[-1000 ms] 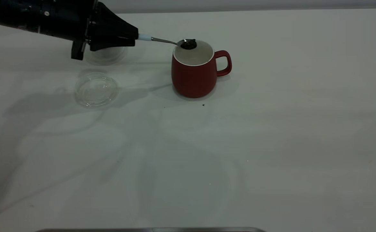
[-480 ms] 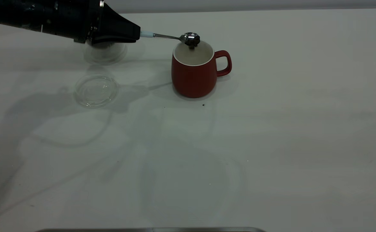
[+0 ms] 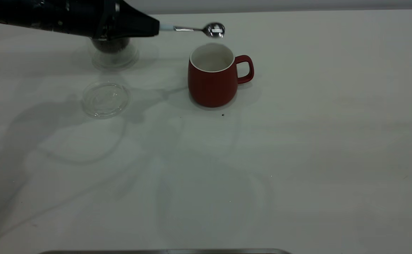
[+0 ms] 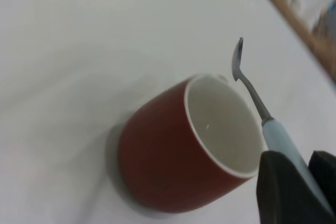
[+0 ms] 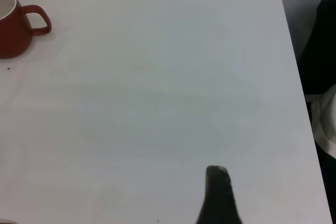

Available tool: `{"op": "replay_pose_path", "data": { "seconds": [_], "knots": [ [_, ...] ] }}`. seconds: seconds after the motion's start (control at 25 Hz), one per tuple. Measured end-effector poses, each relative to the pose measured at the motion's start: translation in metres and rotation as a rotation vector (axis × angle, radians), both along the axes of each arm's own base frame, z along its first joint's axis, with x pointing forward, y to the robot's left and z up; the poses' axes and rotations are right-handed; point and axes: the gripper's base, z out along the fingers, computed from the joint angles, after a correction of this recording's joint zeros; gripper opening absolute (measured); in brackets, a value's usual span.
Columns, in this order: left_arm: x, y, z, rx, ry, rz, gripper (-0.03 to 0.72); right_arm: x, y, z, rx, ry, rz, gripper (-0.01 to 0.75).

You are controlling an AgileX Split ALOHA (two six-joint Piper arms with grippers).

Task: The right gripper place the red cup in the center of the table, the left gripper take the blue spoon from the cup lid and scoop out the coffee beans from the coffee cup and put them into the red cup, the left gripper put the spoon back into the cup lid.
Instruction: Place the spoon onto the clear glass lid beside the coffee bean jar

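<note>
While clamped on the pale handle of the blue spoon (image 3: 199,29), left gripper (image 3: 155,29) at upper left of the frame, spoon bowl empty above and behind the red cup (image 3: 213,79) at upper centre of the desk (image 3: 297,141); cup lid (image 3: 105,98) left of it; right gripper (image 5: 218,195) well apart from the cup, fingers open.

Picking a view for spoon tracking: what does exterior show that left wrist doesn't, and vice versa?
Exterior only: the cup lid lying on the table, and the coffee cup with coffee beans under the left arm.
Left wrist only: the two left gripper fingers seen separately, one on each side of the blue spoon handle.
Both: the red cup, upright, with the spoon bowl raised over it.
</note>
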Motion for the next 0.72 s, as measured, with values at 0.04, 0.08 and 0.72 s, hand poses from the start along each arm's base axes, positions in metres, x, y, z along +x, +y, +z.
{"op": "replay_pose_path", "data": {
  "seconds": [0.04, 0.08, 0.72],
  "knots": [
    [0.001, 0.005, 0.001, -0.034, 0.059, 0.035, 0.124, 0.000, 0.000, 0.000, 0.000, 0.000, 0.000, 0.590],
    [0.000, 0.011, 0.002, -0.061, 0.107, 0.050, 0.124, 0.000, 0.000, 0.000, 0.000, 0.000, 0.000, 0.590],
    [-0.057, 0.164, -0.013, -0.230, 0.476, 0.237, 0.124, 0.000, 0.000, 0.000, 0.000, 0.000, 0.000, 0.590]
  ]
}}
